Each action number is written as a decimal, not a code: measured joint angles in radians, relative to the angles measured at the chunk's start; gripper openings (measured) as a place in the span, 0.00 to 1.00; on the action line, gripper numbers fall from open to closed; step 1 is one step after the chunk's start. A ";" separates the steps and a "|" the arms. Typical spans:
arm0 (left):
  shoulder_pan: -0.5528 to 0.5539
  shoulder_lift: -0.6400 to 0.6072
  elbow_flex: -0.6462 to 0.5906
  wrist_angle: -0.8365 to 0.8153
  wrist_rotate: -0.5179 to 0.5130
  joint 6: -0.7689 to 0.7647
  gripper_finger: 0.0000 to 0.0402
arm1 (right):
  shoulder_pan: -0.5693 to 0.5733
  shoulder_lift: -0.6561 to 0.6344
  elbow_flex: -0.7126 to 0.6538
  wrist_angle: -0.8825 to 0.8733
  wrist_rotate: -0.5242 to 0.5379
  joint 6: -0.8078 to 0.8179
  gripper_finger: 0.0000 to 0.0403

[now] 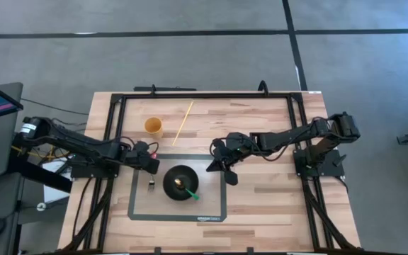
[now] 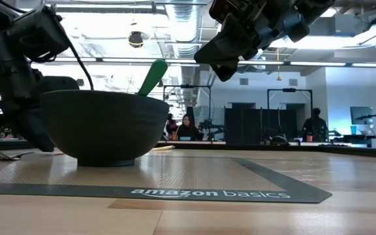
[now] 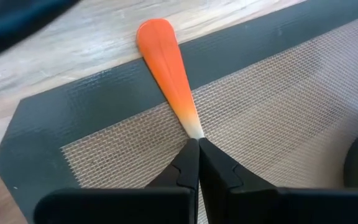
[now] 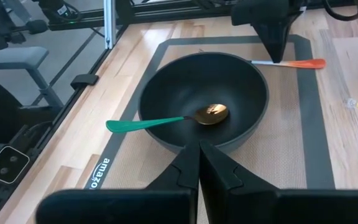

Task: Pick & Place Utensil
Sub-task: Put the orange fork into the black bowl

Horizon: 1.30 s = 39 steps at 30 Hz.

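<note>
Left gripper [image 3: 197,144] down over the far-left corner of the dark mat [image 1: 139,212], fingers [image 3: 185,168] pressed together around the pale neck of an orange-handled utensil [image 3: 166,68]. Orange handle lying flat, running out ahead of the fingertips across the mat's dark border, its rounded end reaching just onto the bare wood of the worktop [image 1: 275,205]. Working end of that utensil hidden under the fingers in the left wrist view; probably the fork tines [image 1: 151,187] seen on the mat just left of the bowl in the high view, though too small there to be sure.

Black bowl [image 4: 204,99] sitting near the middle of the mat, close to the right of the left gripper. Inside it a spoon with a gold bowl [image 4: 211,114] resting on the bottom and a green handle [image 4: 143,124] leaning out over the rim.

Right gripper [image 4: 197,149] raised above the mat's far-right part, clear of the bowl and touching nothing, fingers closed against each other and empty.

On the far part of the worktop, beyond the mat: a yellow cup [image 1: 153,127] and, just right of it, a thin wooden stick [image 1: 183,121] lying at a slant.
</note>
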 joint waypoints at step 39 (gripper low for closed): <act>0.000 -0.022 0.114 0.083 0.286 -0.119 0.19 | 0.019 0.000 0.000 0.000 0.003 0.008 0.00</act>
